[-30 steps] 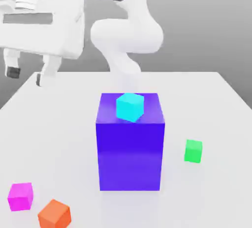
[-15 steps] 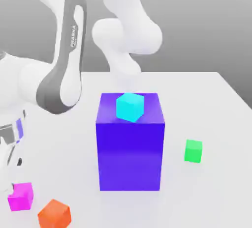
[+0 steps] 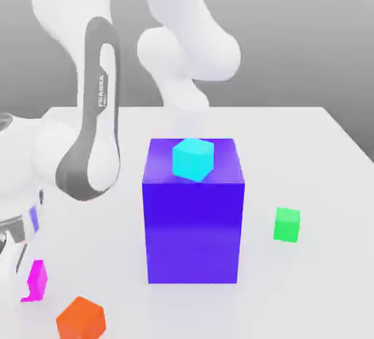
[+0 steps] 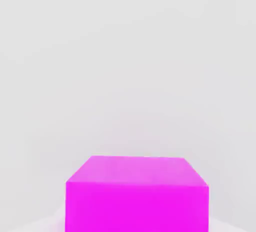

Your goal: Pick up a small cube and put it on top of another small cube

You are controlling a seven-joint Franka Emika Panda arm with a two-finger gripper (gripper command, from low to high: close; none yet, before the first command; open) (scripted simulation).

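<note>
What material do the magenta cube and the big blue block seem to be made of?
Magenta cube: looks like smooth matte plastic, with flat, even colour and no grain, though a simulator's render leaves this open. Big blue block: likely plastic too, slightly glossy, with a soft sheen down its front face.

A bare simulated test scene, not a real room: a plain white table (image 3: pixel 321 155) fills the lower frame, a featureless grey backdrop runs across the top, and flat-coloured blocks like the blue-purple block (image 3: pixel 193 221) sit at centre.

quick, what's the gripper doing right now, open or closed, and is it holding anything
Gripper: closed on the magenta cube, which sits low at the table near the orange cube.
</note>
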